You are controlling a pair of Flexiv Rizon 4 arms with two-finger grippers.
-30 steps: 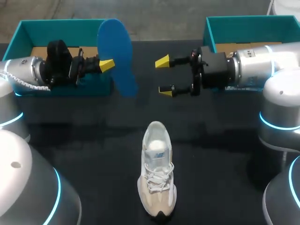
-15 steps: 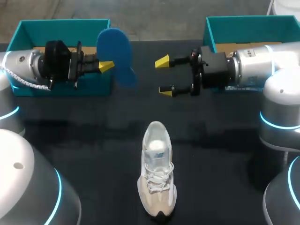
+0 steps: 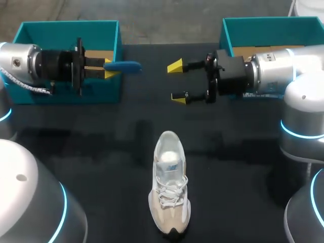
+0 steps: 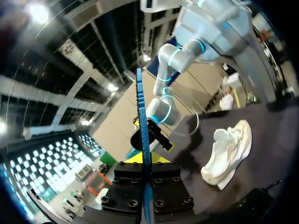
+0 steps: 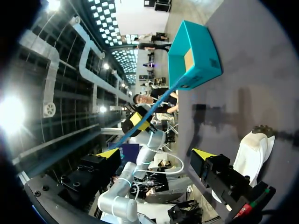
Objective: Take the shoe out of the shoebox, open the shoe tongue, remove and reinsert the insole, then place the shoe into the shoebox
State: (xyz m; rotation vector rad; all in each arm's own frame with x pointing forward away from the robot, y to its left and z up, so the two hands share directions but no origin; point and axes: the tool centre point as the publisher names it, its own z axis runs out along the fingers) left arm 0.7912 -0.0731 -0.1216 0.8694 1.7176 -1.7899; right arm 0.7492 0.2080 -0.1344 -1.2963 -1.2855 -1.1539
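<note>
My left claw (image 3: pixel 112 68) is clenched on the insole (image 3: pixel 123 66), both yellow tips pressing its faces from either side. The claw hangs at the table's (image 3: pixel 101 152) 10 o'clock, over the near right corner of the left box (image 3: pixel 68 30), and points toward 3 o'clock. The insole stands on edge, so from above it shows as a thin blue sliver running out past the tips toward 3 o'clock. In the left wrist view it is a narrow blue blade (image 4: pixel 142 116) rising straight from between my fingers (image 4: pixel 145 159).

My right claw (image 3: pixel 176 82) is released, its tips wide apart with nothing between them. It hangs at 1 o'clock, just in front of the right box (image 3: pixel 268 24), and points toward 9 o'clock, facing the left claw across a gap. The two claws are near each other but apart. From the right wrist, the insole (image 5: pixel 149 114) is a slim blue line ahead of my spread tips (image 5: pixel 155 154), with the left box (image 5: pixel 194 56) beyond it.

The shoe (image 3: pixel 169 185) sits out of both boxes, upright on its sole at 6 o'clock, near my edge of the table. Its toe points to 6 o'clock and its heel opening to 12 o'clock. It is laced, pale cream and white, and well apart from both claws. It also shows beside each claw in the wrist views (image 4: pixel 229 149) (image 5: pixel 250 151).
</note>
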